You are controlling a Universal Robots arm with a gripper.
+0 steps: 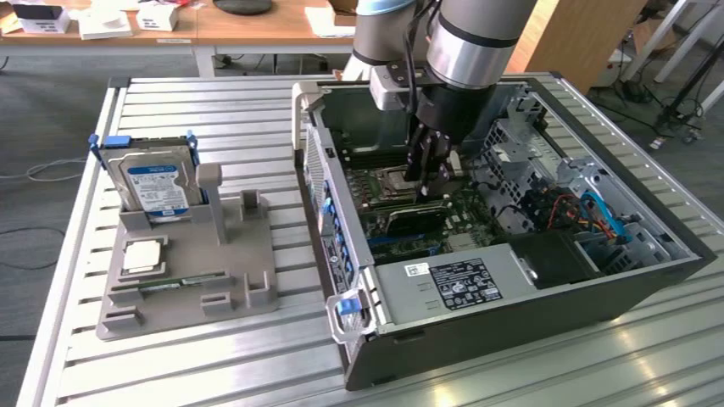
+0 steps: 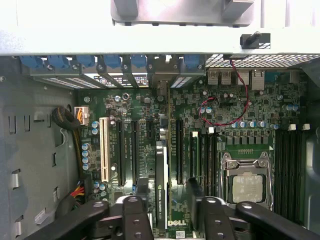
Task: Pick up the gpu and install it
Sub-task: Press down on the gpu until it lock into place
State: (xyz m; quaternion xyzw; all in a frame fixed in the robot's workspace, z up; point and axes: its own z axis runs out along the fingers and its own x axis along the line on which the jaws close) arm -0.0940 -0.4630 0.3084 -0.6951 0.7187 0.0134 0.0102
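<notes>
The gpu (image 2: 161, 185) stands edge-on in the motherboard (image 2: 220, 130) between the fingers of the part-open, empty claw (image 2: 169, 200).

We read "DELL" in white on the motherboard (image 2: 200, 150) near the gripper (image 2: 170, 200), and a small Dell mark on the power supply (image 1: 453, 284), whose white label is too fine to read (as is the hard drive (image 1: 158, 182) sticker's print)

The gpu (image 2: 161, 185), a thin dark card, stands edge-on in a motherboard slot inside the case.
</notes>
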